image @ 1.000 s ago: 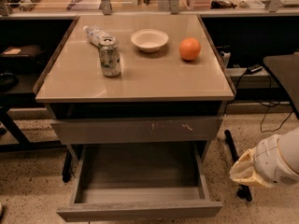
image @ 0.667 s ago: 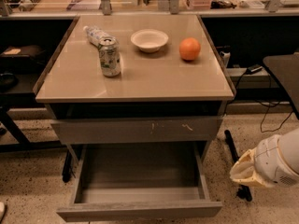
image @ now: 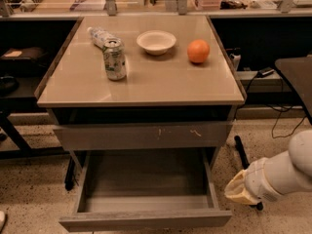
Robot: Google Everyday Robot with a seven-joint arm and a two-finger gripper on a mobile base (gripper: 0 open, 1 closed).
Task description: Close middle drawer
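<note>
The middle drawer [image: 146,219] is pulled far out below the table top, with a plain grey-brown front and a bare grey box inside. Above it is another drawer front [image: 141,135] with pale scratch marks near its centre, standing slightly out. My gripper [image: 235,191] is at the end of the white arm low on the right. It sits just right of the open drawer's right front corner and does not touch it. Only its beige end shows.
On the table top [image: 161,84] stand a drink can [image: 114,60], a lying plastic bottle [image: 99,34], a white bowl [image: 156,42] and an orange [image: 198,51]. A dark table edge [image: 297,77] is at the right. Cables and a black leg [image: 242,152] lie on the speckled floor.
The arm's end has shifted a little left and down, closer to the open drawer's right front corner. The drawers and table objects have not moved.
</note>
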